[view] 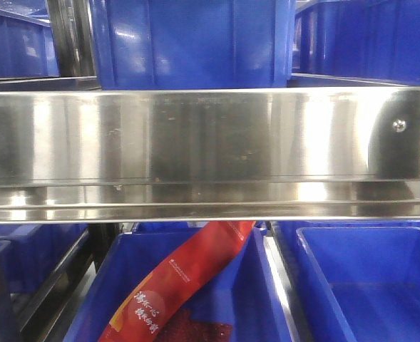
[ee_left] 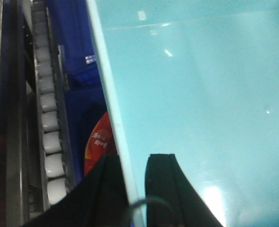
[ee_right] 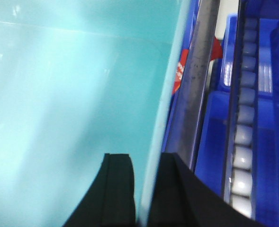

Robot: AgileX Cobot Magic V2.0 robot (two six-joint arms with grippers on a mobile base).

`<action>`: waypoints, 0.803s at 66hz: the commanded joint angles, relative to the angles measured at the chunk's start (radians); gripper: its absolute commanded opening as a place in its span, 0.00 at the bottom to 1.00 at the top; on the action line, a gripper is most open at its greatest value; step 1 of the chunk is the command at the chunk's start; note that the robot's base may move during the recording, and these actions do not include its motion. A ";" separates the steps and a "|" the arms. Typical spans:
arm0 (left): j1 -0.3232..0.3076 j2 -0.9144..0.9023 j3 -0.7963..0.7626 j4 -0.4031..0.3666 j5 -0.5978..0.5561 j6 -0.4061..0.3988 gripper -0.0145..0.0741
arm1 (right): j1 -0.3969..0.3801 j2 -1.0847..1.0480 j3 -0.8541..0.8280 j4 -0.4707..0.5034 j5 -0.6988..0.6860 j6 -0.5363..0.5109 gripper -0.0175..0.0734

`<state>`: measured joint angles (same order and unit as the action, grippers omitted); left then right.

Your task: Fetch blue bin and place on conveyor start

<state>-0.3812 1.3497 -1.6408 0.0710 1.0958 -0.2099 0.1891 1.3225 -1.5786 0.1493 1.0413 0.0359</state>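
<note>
The left fingers (ee_left: 170,189), lower centre of the left wrist view, pinch the rim of the blue bin (ee_left: 201,118), and the right fingers (ee_right: 118,189) pinch the opposite rim, the tub apparently held between both arms. The fetch looks in hand; next comes a level carry to the conveyor start, seen nowhere. The front camera shows only a steel shelf rail (view: 210,142), dark blue bins (view: 195,35) and a red packet (view: 188,278), never the tub.

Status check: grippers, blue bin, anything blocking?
Both shut on the blue bin rim, opposite sides: left gripper, right gripper. Conveyor not in view. Steel shelf rail right ahead in front view, dark blue bins below it.
</note>
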 commanded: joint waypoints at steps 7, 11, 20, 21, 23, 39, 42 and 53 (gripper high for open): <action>-0.024 -0.142 0.037 0.034 -0.008 0.022 0.04 | -0.006 -0.175 0.090 -0.048 -0.088 -0.026 0.03; -0.024 -0.172 0.037 0.034 -0.023 0.022 0.04 | -0.006 -0.201 0.090 -0.048 -0.101 -0.026 0.03; -0.024 -0.199 0.037 0.034 -0.042 0.022 0.04 | -0.006 -0.226 0.090 -0.048 -0.142 -0.026 0.03; -0.024 -0.199 0.037 0.034 -0.042 0.022 0.04 | -0.006 -0.226 0.090 -0.046 -0.145 -0.026 0.03; -0.024 -0.199 0.037 0.034 -0.042 0.022 0.04 | -0.006 -0.226 0.090 -0.046 -0.149 -0.026 0.03; -0.024 -0.199 0.037 0.034 -0.028 0.022 0.04 | -0.006 -0.226 0.090 -0.040 -0.144 -0.026 0.03; -0.024 -0.199 0.037 0.034 -0.033 0.022 0.04 | -0.006 -0.226 0.090 -0.040 -0.142 -0.026 0.03; -0.024 -0.199 0.037 0.034 -0.037 0.022 0.04 | -0.006 -0.226 0.090 -0.040 -0.142 -0.026 0.03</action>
<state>-0.4118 1.1660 -1.6006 0.0147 1.0716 -0.2102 0.1913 1.1123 -1.4830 0.1611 0.9297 0.0297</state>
